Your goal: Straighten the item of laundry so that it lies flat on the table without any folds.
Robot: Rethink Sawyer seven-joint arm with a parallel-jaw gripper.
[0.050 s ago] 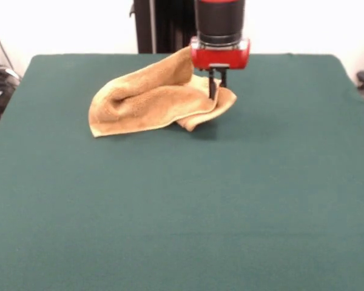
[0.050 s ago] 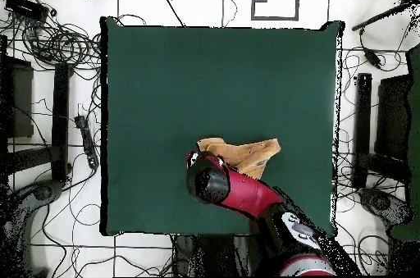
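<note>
green worktop bare up front. towel crumpled, folded over near far edge. fingers closed, pinching its corner. looks mid-unfold step; next move probably lift and drag corner outward to spread it.

In the front view, the towel lies bunched and folded on the tabletop, in its far half and slightly left of centre. The pincer hangs over the towel's right end, its tips at the cloth. The near half of the tabletop lies in front of both. In the overhead view, the arm covers part of the towel.
</note>
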